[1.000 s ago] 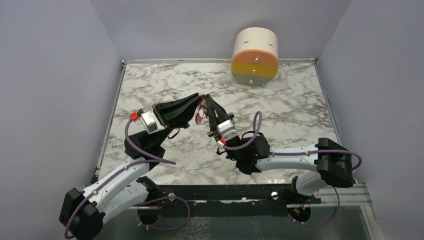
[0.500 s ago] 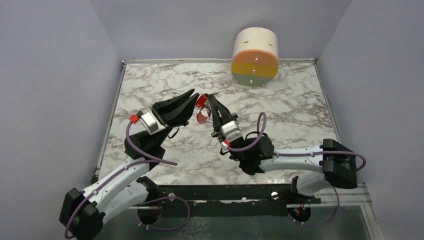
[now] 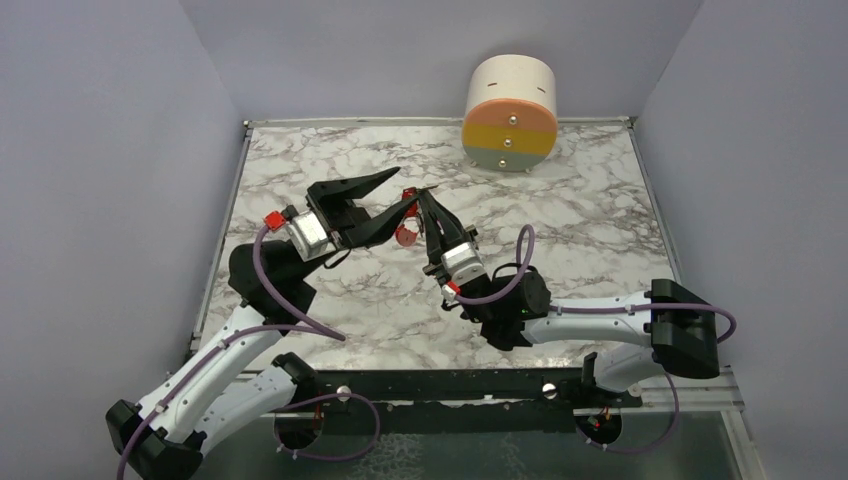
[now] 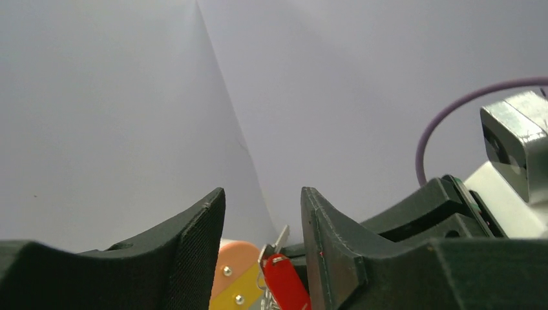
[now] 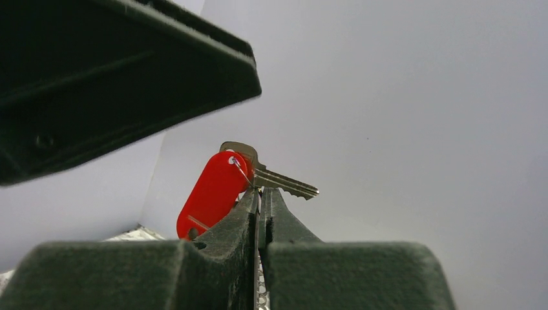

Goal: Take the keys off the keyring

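My right gripper (image 3: 420,194) (image 5: 260,191) is shut on the keyring, whose silver chain (image 5: 260,284) shows in the slit between its fingers. It holds the keyring up above the marble table. Over its tips a silver key (image 5: 279,181) (image 4: 278,239) sticks out sideways. A red oblong piece (image 5: 213,194) (image 4: 284,284) (image 3: 405,235) hangs from the same thin ring. My left gripper (image 3: 404,186) (image 4: 262,194) is open. Its fingers stand just short of the key and the red piece without touching them. No dark-headed key shows.
A round drawer unit (image 3: 510,110) (image 4: 234,274) with orange, yellow and green fronts stands at the back of the table (image 3: 600,230). Grey walls close in the left, right and back sides.
My left gripper has opened wide and swung so that its fingers are now near the key at the right gripper's tip. The right gripper stays shut and has hardly moved.
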`<act>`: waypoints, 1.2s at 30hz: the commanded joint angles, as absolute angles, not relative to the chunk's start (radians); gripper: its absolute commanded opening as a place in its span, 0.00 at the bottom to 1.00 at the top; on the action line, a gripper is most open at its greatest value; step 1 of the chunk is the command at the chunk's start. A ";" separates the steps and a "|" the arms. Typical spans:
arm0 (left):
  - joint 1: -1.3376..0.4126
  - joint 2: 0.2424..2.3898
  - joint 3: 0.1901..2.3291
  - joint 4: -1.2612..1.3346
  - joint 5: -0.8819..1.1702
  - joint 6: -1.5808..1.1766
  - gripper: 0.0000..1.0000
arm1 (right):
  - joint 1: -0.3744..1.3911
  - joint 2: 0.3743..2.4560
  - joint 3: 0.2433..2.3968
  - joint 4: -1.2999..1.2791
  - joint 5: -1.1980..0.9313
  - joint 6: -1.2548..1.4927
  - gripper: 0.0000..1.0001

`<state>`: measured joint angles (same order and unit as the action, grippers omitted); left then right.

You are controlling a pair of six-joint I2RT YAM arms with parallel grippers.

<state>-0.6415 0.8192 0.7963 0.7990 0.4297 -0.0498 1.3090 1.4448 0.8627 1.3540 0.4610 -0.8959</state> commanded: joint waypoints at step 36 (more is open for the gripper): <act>-0.641 0.756 0.753 0.696 0.496 0.055 0.45 | 1.316 1.377 0.831 1.352 0.463 -0.895 0.01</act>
